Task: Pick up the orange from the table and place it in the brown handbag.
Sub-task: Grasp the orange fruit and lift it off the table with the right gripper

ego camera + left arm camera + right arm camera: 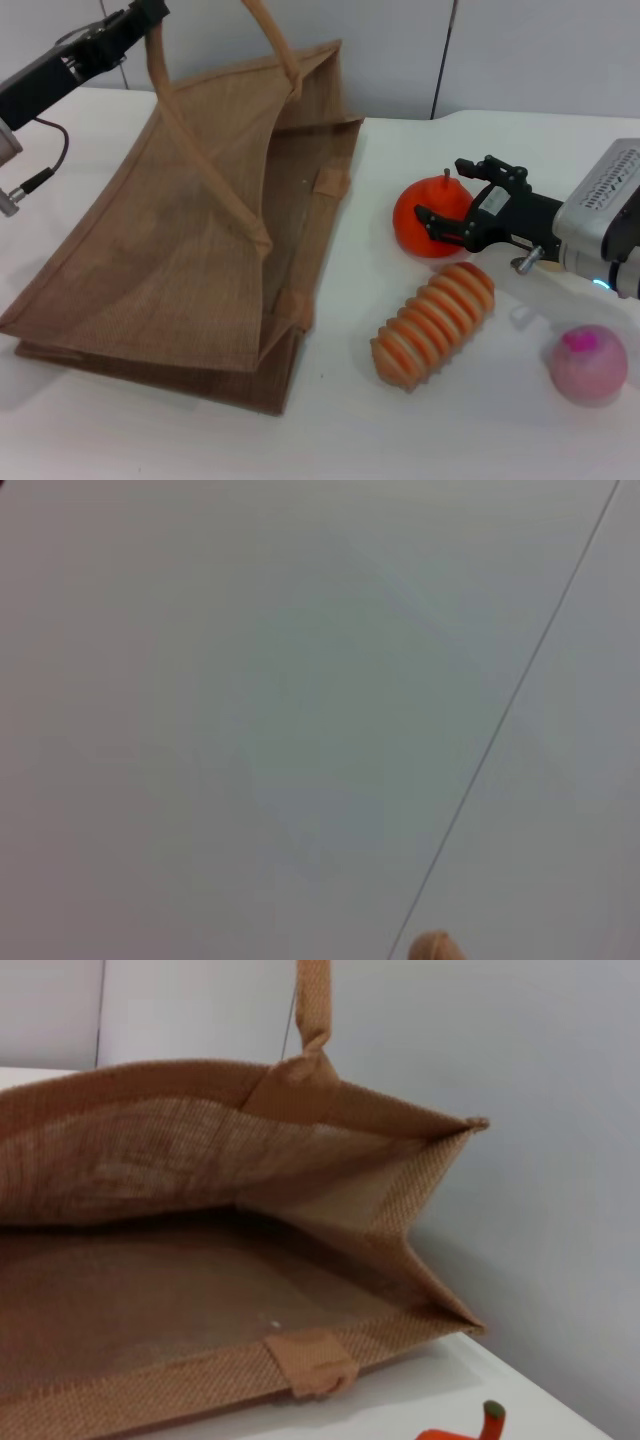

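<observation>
the right tool (442, 192) sits at the orange (430, 216), spread wide, one finger over the fruit's top near the stem and the other against its face toward the front edge of the table (420, 420). it is released, nothing clamped yet. the orange rests on the table, in the middle toward the far edge, just beside the open mouth of the brown handbag (190, 260), which lies along the left side.

to do this step well, i'd push the tool a little further so both fingers straddle the widest part of the fruit, not just its upper shoulder, then close gently. the skin looks smooth and the shape squat, so a high pinch would likely squirt it out toward the bag or down onto the ribbed orange-and-cream item (435, 322) lying close by, nearer the front edge.

the left tool (150, 15) is up at the far left corner, lifting a bag handle to hold the mouth open; its fingers are closed on the handle. in the right wrist view the bag's interior gapes wide, with the orange's stem (492, 1418) just in front of it.
</observation>
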Tool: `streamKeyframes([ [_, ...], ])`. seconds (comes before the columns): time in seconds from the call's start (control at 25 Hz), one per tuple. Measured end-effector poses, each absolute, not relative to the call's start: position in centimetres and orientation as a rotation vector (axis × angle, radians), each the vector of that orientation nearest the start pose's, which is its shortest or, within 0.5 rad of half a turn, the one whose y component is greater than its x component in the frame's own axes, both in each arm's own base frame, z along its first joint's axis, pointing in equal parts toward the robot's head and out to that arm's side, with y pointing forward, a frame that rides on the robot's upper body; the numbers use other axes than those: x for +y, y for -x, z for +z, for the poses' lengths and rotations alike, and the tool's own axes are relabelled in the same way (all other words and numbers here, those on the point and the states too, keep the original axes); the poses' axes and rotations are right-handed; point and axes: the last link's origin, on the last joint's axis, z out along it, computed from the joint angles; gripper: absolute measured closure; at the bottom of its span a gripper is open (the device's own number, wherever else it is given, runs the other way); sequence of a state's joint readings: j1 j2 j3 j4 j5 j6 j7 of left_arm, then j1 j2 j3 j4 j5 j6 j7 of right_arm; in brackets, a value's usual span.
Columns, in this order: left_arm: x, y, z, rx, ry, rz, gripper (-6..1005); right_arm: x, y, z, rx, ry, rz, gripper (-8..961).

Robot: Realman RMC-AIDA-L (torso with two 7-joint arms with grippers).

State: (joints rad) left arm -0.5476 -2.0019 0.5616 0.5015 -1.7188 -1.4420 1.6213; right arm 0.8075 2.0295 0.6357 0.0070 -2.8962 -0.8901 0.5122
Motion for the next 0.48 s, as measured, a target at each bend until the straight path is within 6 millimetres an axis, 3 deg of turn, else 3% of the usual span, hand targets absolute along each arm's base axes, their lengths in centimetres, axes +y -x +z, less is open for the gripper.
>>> streamKeyframes([
  [0.24,37.79,25.93,8.43,-0.855,2.037,-1.353,880,39.65,-25.80,-7.27,0.232,2.413,0.367,80],
  [0.48,37.79,25.92,8.42,-0.855,2.038,-1.353,880,39.58,-25.72,-7.38,0.221,2.418,0.366,267],
])
